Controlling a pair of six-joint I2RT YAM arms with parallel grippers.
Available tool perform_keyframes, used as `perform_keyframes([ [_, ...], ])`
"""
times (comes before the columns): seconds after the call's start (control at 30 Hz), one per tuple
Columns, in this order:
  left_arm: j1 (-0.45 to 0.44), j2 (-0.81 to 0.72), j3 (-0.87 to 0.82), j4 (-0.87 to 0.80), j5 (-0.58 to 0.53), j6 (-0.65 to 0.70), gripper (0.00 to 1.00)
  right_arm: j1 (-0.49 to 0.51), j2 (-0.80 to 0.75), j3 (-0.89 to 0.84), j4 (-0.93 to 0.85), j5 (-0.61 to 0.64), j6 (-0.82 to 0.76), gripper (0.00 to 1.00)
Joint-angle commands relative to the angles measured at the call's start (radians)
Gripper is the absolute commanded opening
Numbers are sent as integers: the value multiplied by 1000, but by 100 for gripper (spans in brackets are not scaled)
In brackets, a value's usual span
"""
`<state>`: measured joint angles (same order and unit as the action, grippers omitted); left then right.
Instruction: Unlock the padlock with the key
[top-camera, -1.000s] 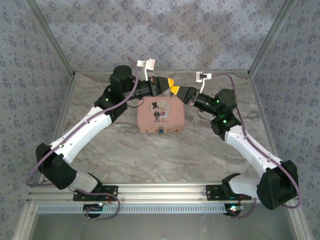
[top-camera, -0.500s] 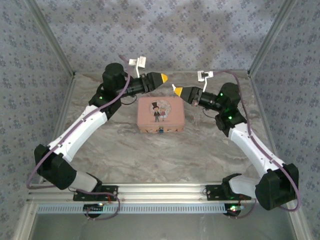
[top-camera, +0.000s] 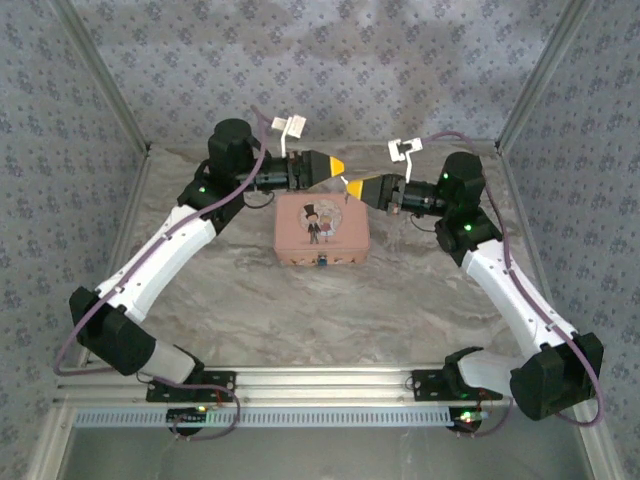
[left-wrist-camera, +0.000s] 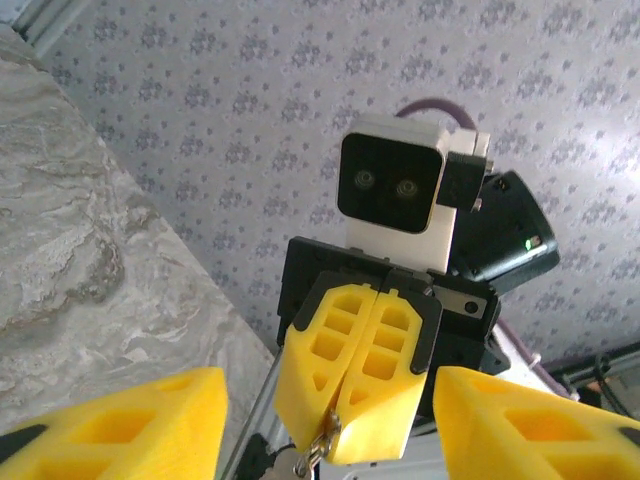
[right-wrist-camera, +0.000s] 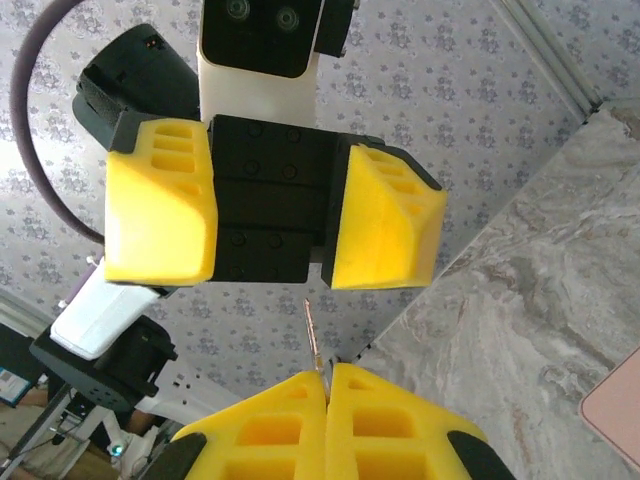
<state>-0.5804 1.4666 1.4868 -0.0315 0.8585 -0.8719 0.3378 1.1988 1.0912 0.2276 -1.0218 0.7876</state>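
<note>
Tools tip to tip above the pink tin (top-camera: 345, 235): my right tool (top-camera: 352, 184) is clenched on the key (right-wrist-camera: 312, 330), its thin blade poking towards my left tool (top-camera: 339, 165), which hangs released, jaws apart, just beside it. Padlock (top-camera: 323, 263) sits at the tin's near face, low over the tabletop (top-camera: 300, 310). Done well, I judge, this step means holding the key pinched square, lowering it level with the lock and entering slowly, left tool steadying the tin. Lid shows a cartoon couple; no lettering I can read
</note>
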Motion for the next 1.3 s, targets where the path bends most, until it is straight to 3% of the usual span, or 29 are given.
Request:
perform_keyframes([
  [0.0, -20, 16, 42, -39, 40, 39, 51, 11, 5, 41, -45, -38, -41, 0],
  [0.33, -36, 26, 50, -71, 38, 65, 0, -10, -12, 34, -47, 5, -32, 0],
  [0.77, -35, 21, 47, -88, -5, 87, 0, -10, -8, 27, -23, 35, -18, 0],
  [0.8, -35, 22, 51, -98, -15, 88, 6, -10, -8, 28, -31, 35, -24, 0],
  [0.83, -30, 20, 53, -125, -40, 93, 25, -15, -7, 32, -55, 38, -37, 0],
  [0.87, -24, 16, 51, -150, -67, 102, 37, -23, -8, 33, -82, 47, -56, 0],
  [1.0, 6, -33, -38, -198, -152, 119, 67, -80, 0, 47, -217, 149, -146, 0],
  [1.13, -3, -87, -171, -299, -230, 203, 75, -84, 71, 139, -408, 322, -327, 0],
  [1.27, -18, -129, -355, -325, -313, 243, 84, -83, 198, 202, -474, 469, -416, 0],
])
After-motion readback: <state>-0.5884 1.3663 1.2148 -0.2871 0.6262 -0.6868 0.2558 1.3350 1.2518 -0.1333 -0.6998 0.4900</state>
